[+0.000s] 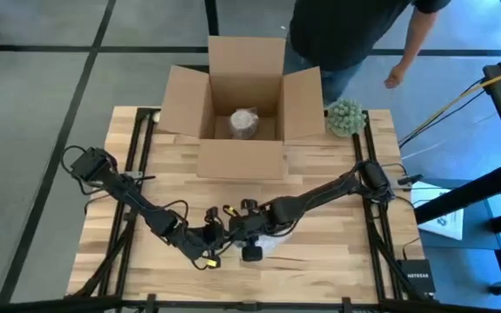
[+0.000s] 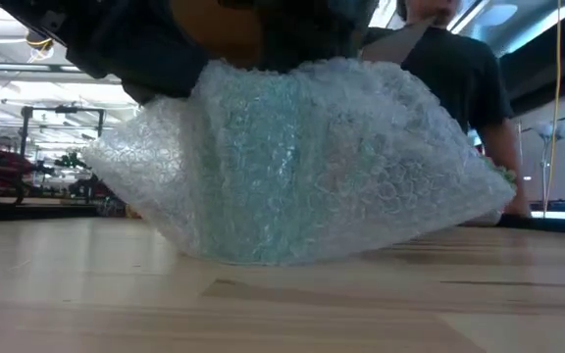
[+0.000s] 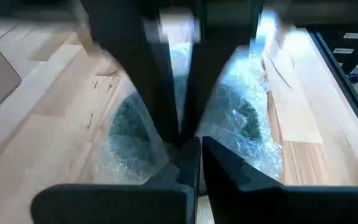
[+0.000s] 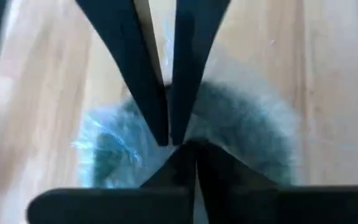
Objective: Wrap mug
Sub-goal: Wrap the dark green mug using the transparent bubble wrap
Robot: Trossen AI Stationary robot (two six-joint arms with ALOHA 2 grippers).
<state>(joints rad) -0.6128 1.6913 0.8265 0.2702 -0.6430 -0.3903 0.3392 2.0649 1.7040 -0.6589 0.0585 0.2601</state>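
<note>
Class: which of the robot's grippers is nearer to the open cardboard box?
Right. The right gripper is over the bubble wrap bundle, just below the cardboard box. The left gripper sits farther down-left.

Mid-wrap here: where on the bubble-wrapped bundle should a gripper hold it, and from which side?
Probably from above, at the gathered top of the bubble wrap bundle. In the low view it is narrow at the table and flares wide above it, leaving loose film to pinch there. The left gripper and right gripper both sit over it, fingers closed together.
</note>
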